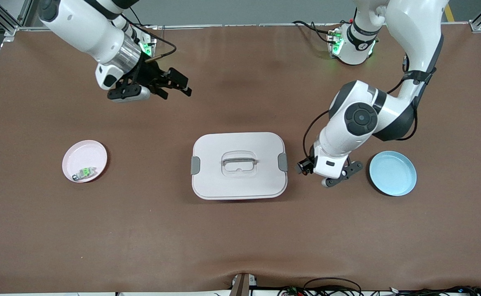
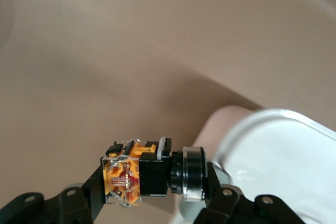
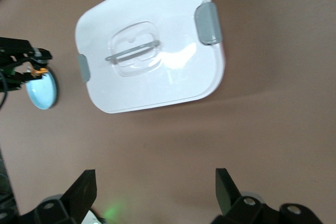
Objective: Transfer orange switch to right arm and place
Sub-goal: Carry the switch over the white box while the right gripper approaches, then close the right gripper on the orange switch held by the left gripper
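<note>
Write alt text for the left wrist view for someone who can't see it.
The left gripper holds the orange switch sideways above the brown table. A rounded corner of the white lidded container lies just beside it.

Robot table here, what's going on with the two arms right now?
The left gripper holds the orange switch in its fingers, above the table between the white lidded box and the blue plate. The right gripper hangs open over bare table toward the right arm's end, so no handover yet. The pink plate holds a small grey part with a green top.
</note>
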`<state>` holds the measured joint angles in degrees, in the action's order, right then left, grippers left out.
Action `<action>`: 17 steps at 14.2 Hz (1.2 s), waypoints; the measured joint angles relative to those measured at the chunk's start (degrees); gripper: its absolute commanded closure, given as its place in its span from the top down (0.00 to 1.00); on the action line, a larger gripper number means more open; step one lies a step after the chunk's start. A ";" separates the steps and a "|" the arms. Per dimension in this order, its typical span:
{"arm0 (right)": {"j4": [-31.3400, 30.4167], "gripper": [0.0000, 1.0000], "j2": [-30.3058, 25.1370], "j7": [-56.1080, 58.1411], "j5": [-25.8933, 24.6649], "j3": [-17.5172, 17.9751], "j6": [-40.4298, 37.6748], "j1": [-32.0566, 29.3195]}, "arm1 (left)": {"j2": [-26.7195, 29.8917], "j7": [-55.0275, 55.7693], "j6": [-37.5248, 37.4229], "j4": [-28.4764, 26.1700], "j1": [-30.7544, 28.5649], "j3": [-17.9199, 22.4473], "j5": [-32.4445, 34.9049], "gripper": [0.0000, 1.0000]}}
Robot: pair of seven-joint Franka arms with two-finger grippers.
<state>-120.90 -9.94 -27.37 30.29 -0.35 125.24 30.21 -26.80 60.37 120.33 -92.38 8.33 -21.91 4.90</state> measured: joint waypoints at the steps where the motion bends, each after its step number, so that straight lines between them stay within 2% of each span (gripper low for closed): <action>1: -1.14 1.00 0.00 -0.10 1.60 0.00 2.40 0.81 | 0.00 1.93 -0.42 0.85 1.24 -0.04 -0.94 0.00; 5: -5.15 1.00 0.02 -0.20 8.28 -0.01 13.76 4.62 | -0.01 8.10 -0.92 3.30 5.32 -0.15 -6.70 0.00; 9: -5.95 1.00 0.46 -0.28 15.89 -0.03 22.43 7.25 | -0.20 14.31 -0.97 5.14 7.86 -0.19 -12.94 0.00; 11: -6.10 1.00 1.14 -0.28 16.88 -0.03 25.46 8.08 | -0.52 17.60 -0.97 6.28 9.12 -0.19 -15.24 0.00; 13: -6.40 1.00 2.23 -0.30 17.32 -0.03 28.43 8.79 | -0.77 18.68 -0.97 6.72 9.89 -0.19 -20.29 0.00; 17: -6.47 1.00 5.57 0.58 22.10 -0.05 35.36 11.45 | -1.06 20.15 -0.97 6.86 10.59 -0.19 -27.94 0.00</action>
<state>-127.37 -4.36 -26.79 52.39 -0.40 160.60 41.66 -27.87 80.52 119.37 -85.52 18.92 -22.09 -23.04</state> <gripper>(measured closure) 0.000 0.269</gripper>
